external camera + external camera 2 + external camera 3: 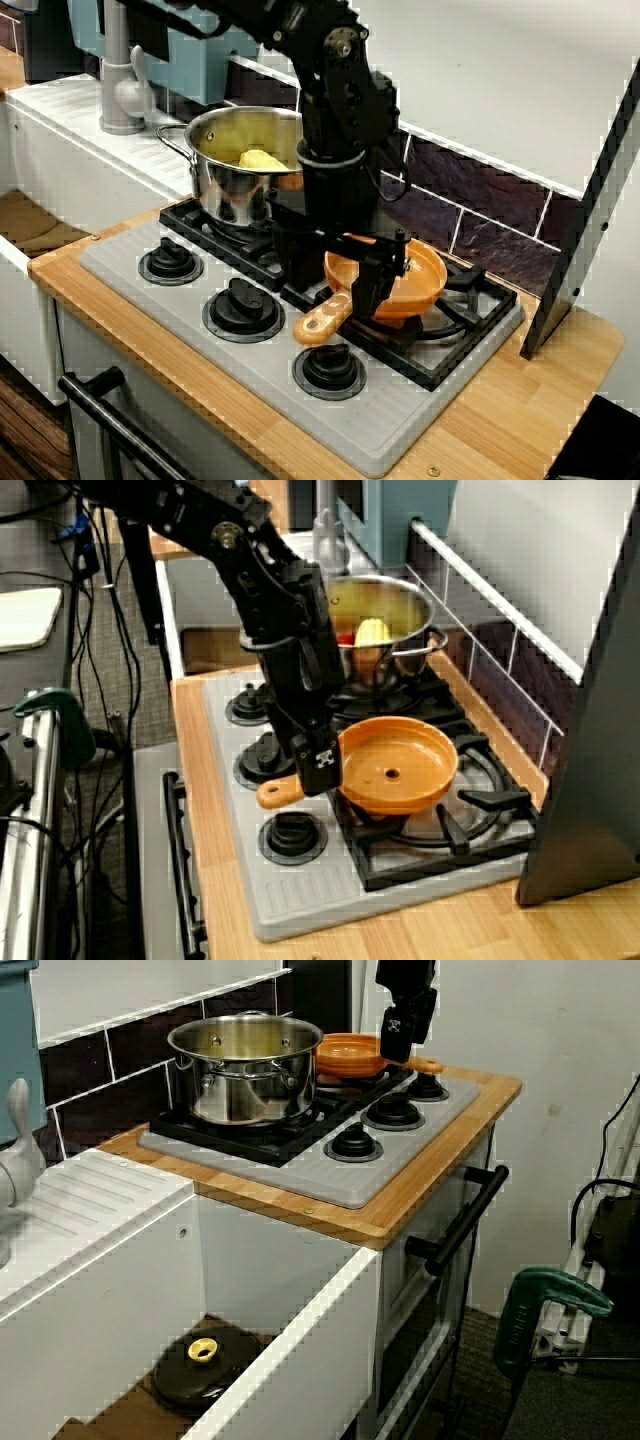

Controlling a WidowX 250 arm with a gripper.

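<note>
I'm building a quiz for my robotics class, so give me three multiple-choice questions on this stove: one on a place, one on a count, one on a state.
1. Where is the orange pan? A) in the sink B) over the stove grate, beside the steel pot C) on the wooden counter
2. How many black knobs line the stove front? A) two B) three C) five
3. How is the steel pot? A) lidded B) tipped over C) upright, uncovered
Answers: 1 B, it sits over the grate, gripper at its handle end; 2 B, three show in a row; 3 C, its open top shows yellow food.
</note>
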